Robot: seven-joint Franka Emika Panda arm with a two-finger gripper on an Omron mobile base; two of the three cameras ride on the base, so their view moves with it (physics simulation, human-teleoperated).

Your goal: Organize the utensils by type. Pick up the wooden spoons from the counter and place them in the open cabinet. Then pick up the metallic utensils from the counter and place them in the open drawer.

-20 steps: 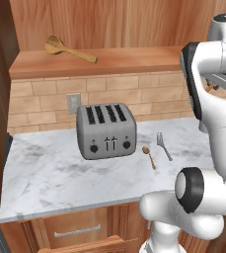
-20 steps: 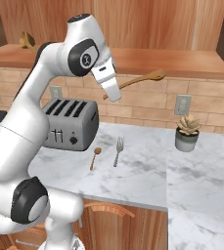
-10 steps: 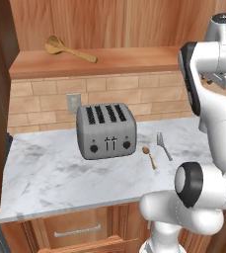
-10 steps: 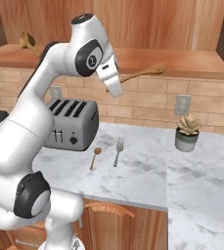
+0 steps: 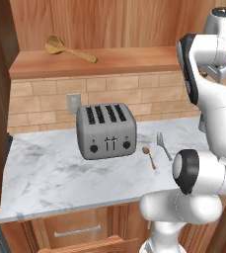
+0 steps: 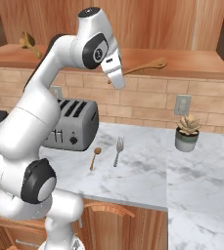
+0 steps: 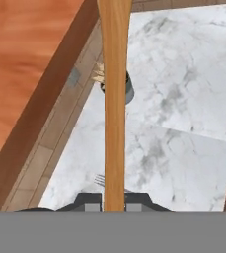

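The end effector, clamped on a wooden spoon, has risen since earlier, carrying it level with the cabinet shelf

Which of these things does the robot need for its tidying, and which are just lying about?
Job: held wooden spoon; shelved wooden spoon; gripper; fork; small coppery spoon; cabinet shelf; counter.
Lying about: toaster; potted plant; wall outlets.

Tan brick backsplash wall with grey wall outlets; reddish-brown wood-panelled lower cabinets beneath; evenly lit kitchen.
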